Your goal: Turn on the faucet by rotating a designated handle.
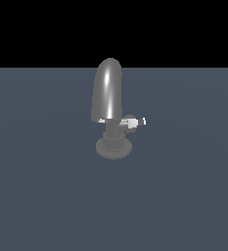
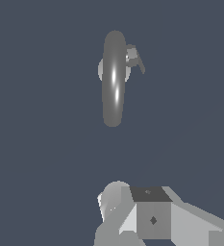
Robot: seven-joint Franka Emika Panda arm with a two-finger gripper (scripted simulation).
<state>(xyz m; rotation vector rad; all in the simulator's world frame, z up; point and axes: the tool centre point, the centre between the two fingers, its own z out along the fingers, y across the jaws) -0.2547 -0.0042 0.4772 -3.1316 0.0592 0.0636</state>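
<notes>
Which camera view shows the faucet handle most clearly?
The exterior view: the handle juts sideways from the faucet neck, white tip visible. The wrist view looks from above and shows the handle only as a small stub beside the spout.

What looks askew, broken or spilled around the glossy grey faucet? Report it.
Nothing stands out. The glossy grey metal faucet stands upright on its round ribbed base, its small white-tipped handle sticks out sideways intact, and no spill shows on the dark floor.

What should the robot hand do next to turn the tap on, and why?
Probably move down toward the handle on the exterior view's right of the faucet. The wrist view shows the gripper apart from the faucet, touching nothing, so it must reach that little lever first.
</notes>
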